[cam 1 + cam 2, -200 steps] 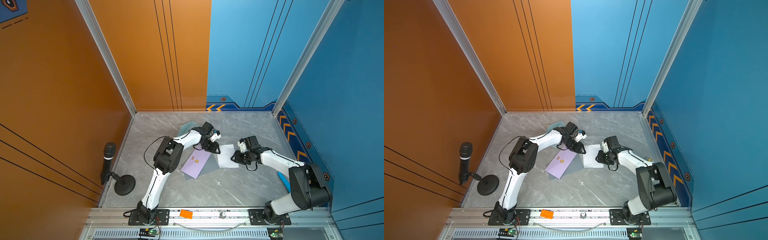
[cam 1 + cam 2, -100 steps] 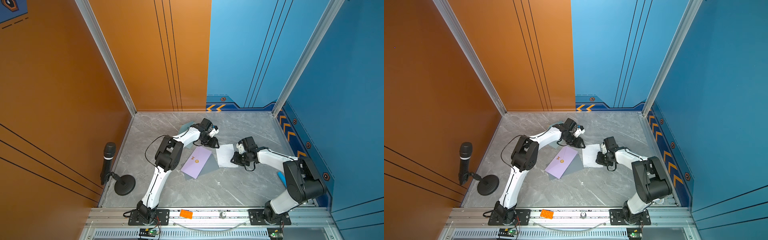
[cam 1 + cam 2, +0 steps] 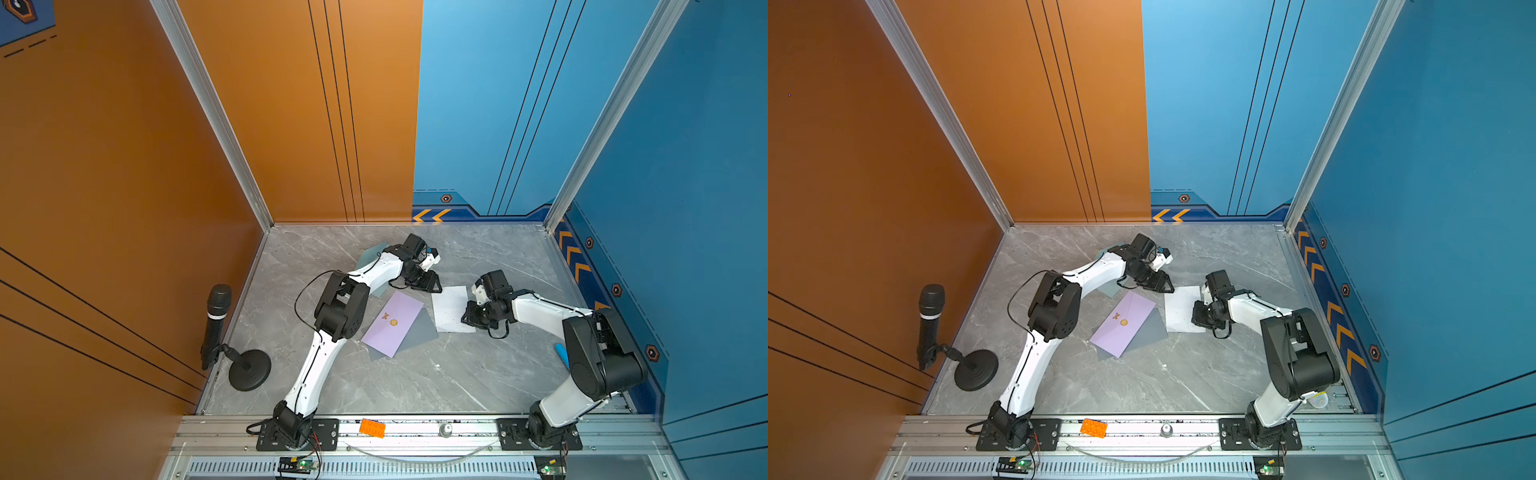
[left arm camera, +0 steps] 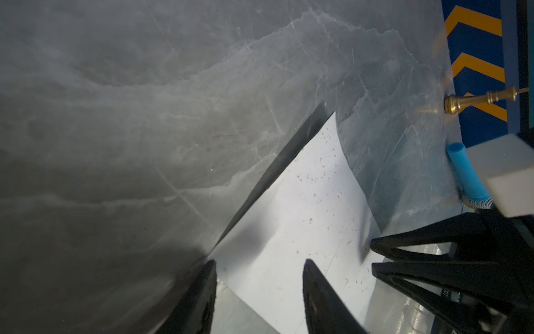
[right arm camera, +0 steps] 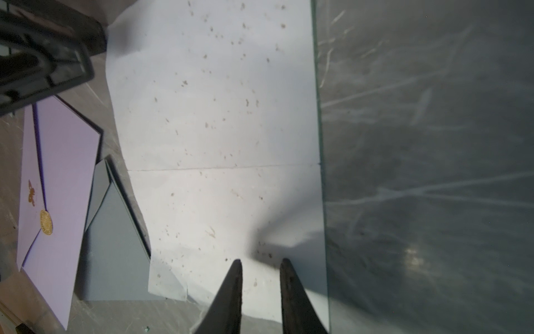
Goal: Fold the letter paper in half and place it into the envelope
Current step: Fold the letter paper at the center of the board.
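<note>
My left gripper (image 4: 260, 263): jaws spread wide at the letter paper's (image 3: 451, 309) far corner, clasping nothing.
My right gripper (image 5: 261, 261): jaws narrowly parted over the paper's right edge.
Letter paper: unfolded on the tabletop (image 3: 415, 382), just beside the purple envelope (image 3: 392, 322).

Under your black right pincer (image 5: 261, 261) the letter paper (image 5: 219, 115) is white, flecked with small brown specks. Just beside that pincer, the envelope (image 5: 60, 162) is lilac with a darker purple edge line, a gold seal (image 5: 46, 222) and a small gold ornament; the sheet (image 5: 115, 245) beneath it is slate grey. The table (image 5: 433, 144) is grey marble with pale veins. Beyond your black left pincer (image 4: 260, 263) you have a light-blue tube (image 4: 465, 173), a brass-gold turned piece (image 4: 485, 99) and orange chevrons (image 4: 474, 21) on navy.
</note>
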Robot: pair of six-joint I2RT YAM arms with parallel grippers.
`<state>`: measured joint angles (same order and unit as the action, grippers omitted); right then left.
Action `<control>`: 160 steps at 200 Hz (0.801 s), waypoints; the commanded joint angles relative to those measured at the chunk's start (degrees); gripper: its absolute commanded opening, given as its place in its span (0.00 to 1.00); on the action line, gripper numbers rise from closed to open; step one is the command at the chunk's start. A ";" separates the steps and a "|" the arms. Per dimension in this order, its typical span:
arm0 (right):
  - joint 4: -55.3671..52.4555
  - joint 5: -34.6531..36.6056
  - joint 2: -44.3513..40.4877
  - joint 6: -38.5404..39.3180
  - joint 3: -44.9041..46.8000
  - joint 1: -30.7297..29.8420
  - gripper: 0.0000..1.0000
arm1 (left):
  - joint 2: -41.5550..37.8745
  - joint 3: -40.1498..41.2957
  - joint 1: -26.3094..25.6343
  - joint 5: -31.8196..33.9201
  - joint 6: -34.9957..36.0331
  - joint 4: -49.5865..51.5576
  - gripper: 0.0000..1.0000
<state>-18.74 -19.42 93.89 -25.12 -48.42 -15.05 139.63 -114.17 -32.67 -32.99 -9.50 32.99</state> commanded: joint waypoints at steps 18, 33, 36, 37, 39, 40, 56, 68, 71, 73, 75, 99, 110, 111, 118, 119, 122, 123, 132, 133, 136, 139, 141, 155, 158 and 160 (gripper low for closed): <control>-4.19 3.60 3.29 0.08 0.36 0.37 0.26 | 5.34 0.13 -1.77 -3.51 0.66 4.60 0.50; -4.20 3.60 3.23 -0.01 0.35 0.46 0.25 | 5.47 0.44 -2.20 -4.30 0.94 4.62 0.50; -4.27 3.68 3.23 -0.08 0.35 0.37 0.25 | 5.40 0.49 -2.22 -4.47 0.97 4.62 0.50; -4.28 3.64 3.23 -0.09 0.35 0.41 0.25 | 5.39 0.55 -2.27 -4.50 0.97 4.62 0.50; -4.28 3.65 3.28 -0.10 0.35 0.45 0.26 | 5.28 0.58 -2.35 -4.68 1.04 4.60 0.50; -4.28 3.67 3.30 -0.10 0.30 0.45 0.26 | 5.29 0.60 -2.33 -4.74 1.00 4.61 0.50; -4.29 3.76 3.16 -0.17 0.42 0.37 0.25 | 5.04 0.72 -2.33 -5.80 1.14 4.62 0.51; -4.29 3.77 3.09 -0.19 0.48 0.41 0.25 | 4.62 0.87 -2.32 -6.29 1.21 4.62 0.51; -4.35 3.78 3.13 -0.14 0.44 0.42 0.25 | 4.53 0.94 -2.32 -6.44 1.22 4.62 0.51; -4.37 3.78 3.07 -0.18 0.39 0.43 0.25 | 4.40 1.00 -2.32 -6.51 1.28 4.62 0.50; -4.37 3.80 3.08 -0.19 0.43 0.32 0.25 | 4.31 1.04 -2.27 -6.59 1.27 4.60 0.51; -4.37 3.91 3.10 -0.27 0.43 0.45 0.25 | 2.99 1.73 -2.05 -7.41 1.45 4.47 0.50; -4.37 4.00 2.97 -0.32 0.44 0.37 0.25 | 2.30 2.22 -2.05 -7.78 1.62 4.20 0.49; -4.37 3.97 2.97 -0.35 0.35 0.41 0.25 | 2.22 2.25 -2.05 -7.78 1.65 4.19 0.48; -4.37 3.96 2.97 -0.36 0.44 0.36 0.25 | 1.69 2.70 -2.05 -7.79 1.66 3.76 0.48; -4.37 3.96 2.97 -0.36 0.44 0.37 0.25 | 1.65 2.80 -2.10 -7.75 1.67 3.66 0.48; -4.37 3.95 2.98 -0.36 0.35 0.44 0.25 | 1.35 3.11 -2.08 -7.66 1.63 3.41 0.47; -4.37 4.00 2.97 -0.41 0.30 0.45 0.25 | 1.21 3.18 -2.11 -7.59 1.61 3.27 0.47; -4.37 3.97 2.99 -0.39 0.33 0.46 0.25 | 0.24 4.28 -2.07 -7.25 1.42 2.24 0.43; -4.37 3.96 2.98 -0.37 0.38 0.46 0.25 | 0.17 4.42 -2.11 -7.17 1.42 2.12 0.42; -4.37 4.02 2.97 -0.44 0.43 0.46 0.25 | -0.22 4.80 -2.12 -7.05 1.32 1.73 0.40; -4.38 3.96 2.98 -0.44 0.50 0.41 0.25 | -0.58 5.21 -2.09 -6.96 1.22 1.30 0.39; -4.38 3.98 2.99 -0.45 0.52 0.45 0.25 | -0.83 5.43 -2.06 -6.86 1.23 1.05 0.38; -4.39 4.01 2.95 -0.45 0.52 0.44 0.25 | -2.18 6.81 -2.14 -6.54 0.95 -0.49 0.32; -4.38 3.99 2.97 -0.50 0.52 0.46 0.25 | -2.37 6.97 -2.14 -6.56 0.86 -0.67 0.31; -4.37 3.96 2.92 -0.51 0.52 0.46 0.25 | -2.46 7.06 -2.14 -6.56 0.81 -0.81 0.30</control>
<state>-18.96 -19.20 94.41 -25.17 -49.08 -14.98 139.17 -110.19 -34.57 -41.56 -8.69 31.38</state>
